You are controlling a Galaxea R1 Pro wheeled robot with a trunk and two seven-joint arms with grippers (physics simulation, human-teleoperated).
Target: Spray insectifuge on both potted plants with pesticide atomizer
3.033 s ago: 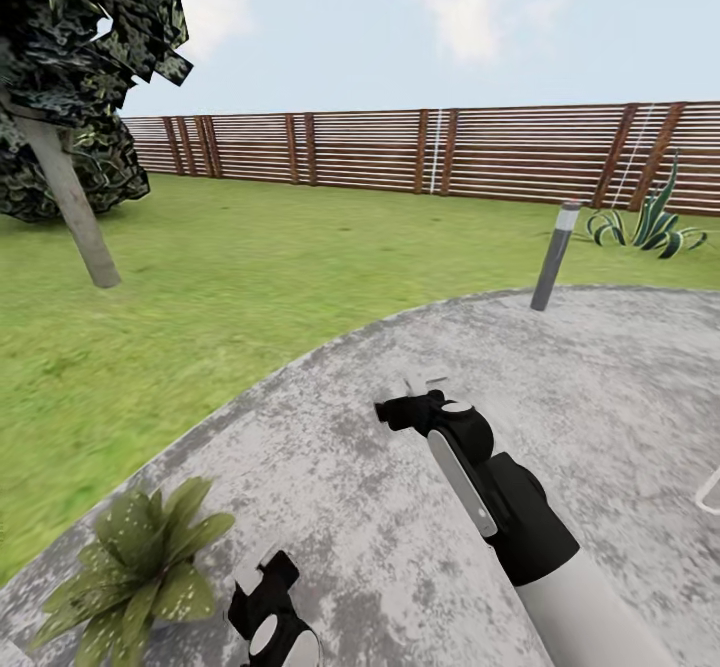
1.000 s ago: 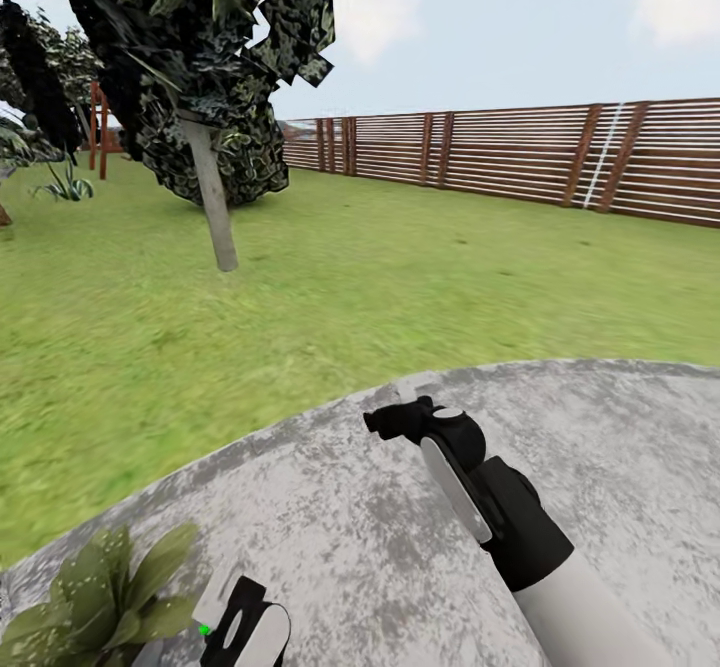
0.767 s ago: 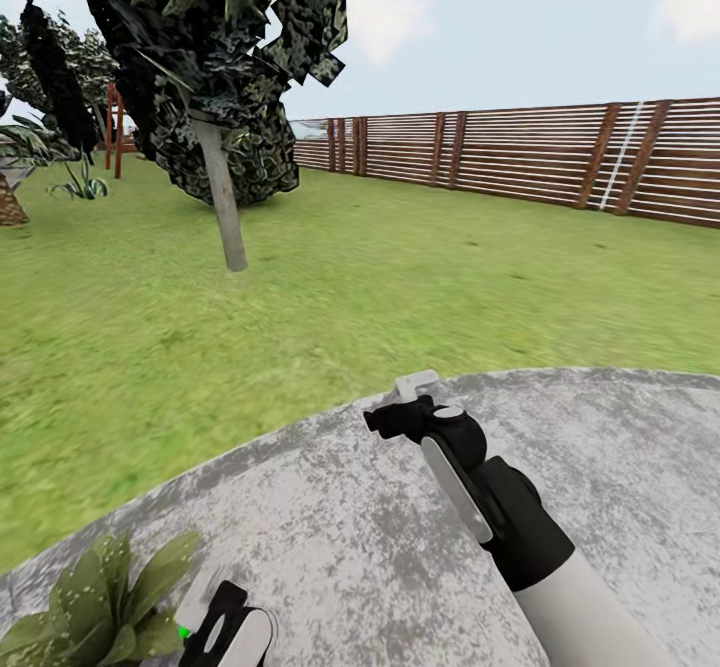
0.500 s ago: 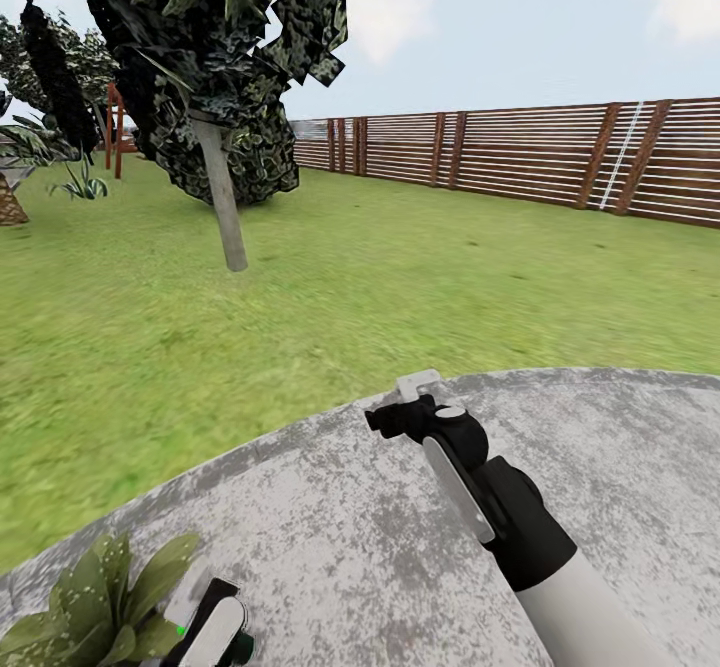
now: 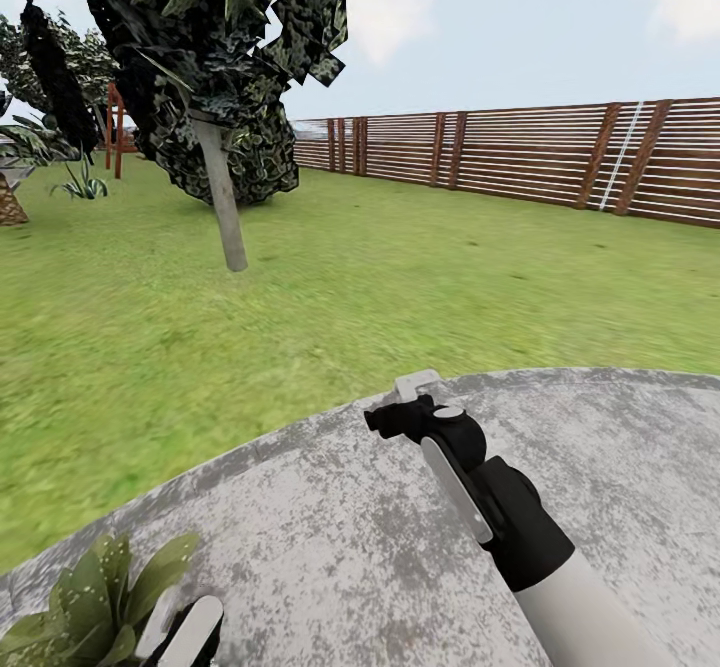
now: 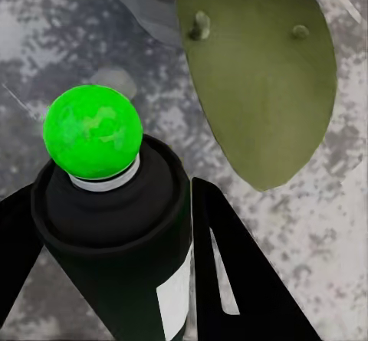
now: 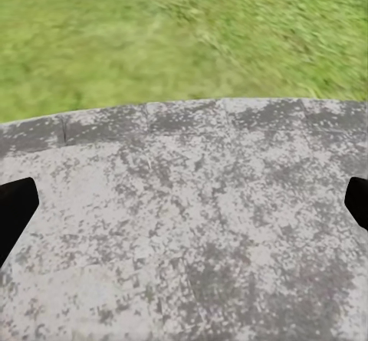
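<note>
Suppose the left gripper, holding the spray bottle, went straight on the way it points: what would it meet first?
Probably the broad green leaf of the potted plant, just ahead of the bottle; depth is unclear.

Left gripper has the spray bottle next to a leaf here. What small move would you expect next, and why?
Probably a slight tilt of the left gripper to aim the green nozzle at the potted plant. The spray bottle sits between the fingers, and a speckled leaf lies just beyond it over the grey paving. The right gripper is open and idle.
</note>
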